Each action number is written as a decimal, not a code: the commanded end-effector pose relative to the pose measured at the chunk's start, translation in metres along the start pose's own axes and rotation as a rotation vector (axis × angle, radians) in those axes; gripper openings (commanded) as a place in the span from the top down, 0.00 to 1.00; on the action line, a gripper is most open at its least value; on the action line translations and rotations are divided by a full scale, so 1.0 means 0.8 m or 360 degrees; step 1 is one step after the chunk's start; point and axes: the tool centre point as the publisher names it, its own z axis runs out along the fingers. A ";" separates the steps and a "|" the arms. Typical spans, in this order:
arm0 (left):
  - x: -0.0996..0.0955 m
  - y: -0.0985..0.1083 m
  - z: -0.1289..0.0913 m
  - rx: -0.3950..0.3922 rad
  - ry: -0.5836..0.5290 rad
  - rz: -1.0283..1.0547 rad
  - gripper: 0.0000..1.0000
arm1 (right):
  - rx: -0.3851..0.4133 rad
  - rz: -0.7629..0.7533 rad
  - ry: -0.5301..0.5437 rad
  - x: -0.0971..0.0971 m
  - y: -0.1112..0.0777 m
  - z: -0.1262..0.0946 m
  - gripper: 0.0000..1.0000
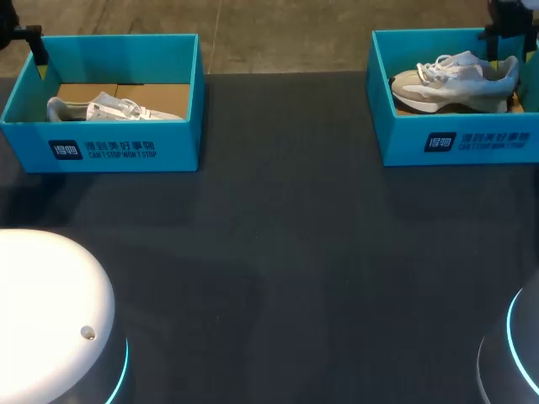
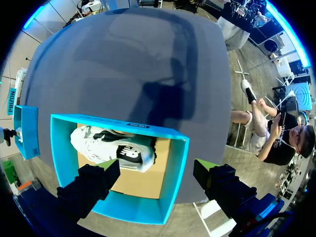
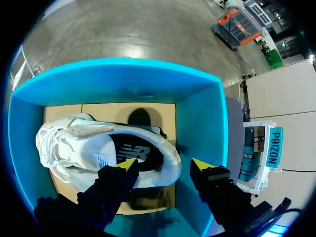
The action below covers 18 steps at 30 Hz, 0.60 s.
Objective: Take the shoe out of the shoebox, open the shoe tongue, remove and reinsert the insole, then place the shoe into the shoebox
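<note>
Two teal shoeboxes stand at the table's far edge. In the right box (image 1: 455, 143) a white and grey shoe (image 1: 455, 84) stands on its sole. My right gripper (image 3: 164, 165) hangs low inside this box. Its fingers straddle the heel of the shoe (image 3: 98, 148); one fingertip (image 3: 126, 165) is over the shoe, the other stands apart beside the box wall (image 3: 200, 123), so it is open. The left box (image 1: 118, 147) holds a second white shoe (image 1: 109, 109). My left gripper (image 2: 157, 168) hovers open above that box (image 2: 173, 168), with the shoe (image 2: 113, 148) below it.
Both boxes have brown cardboard floors. The dark table top (image 1: 278, 252) stretches between and in front of them. The rounded arm bases sit at the near left (image 1: 42, 311) and near right (image 1: 514, 353) corners.
</note>
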 end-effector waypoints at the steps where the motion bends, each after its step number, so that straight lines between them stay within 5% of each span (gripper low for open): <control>1: 0.000 -0.002 0.000 -0.0005 0.0003 -0.0001 0.00 | 0.0034 -0.0001 0.0003 0.000 0.010 0.008 0.31; 8: 0.000 -0.002 0.000 -0.0005 0.0003 -0.0001 0.00 | 0.0065 -0.0003 0.0003 -0.002 0.009 0.020 0.40; 18: 0.000 -0.002 0.000 -0.0005 0.0003 -0.0001 0.00 | 0.0121 0.0006 0.0002 -0.004 -0.001 0.035 0.31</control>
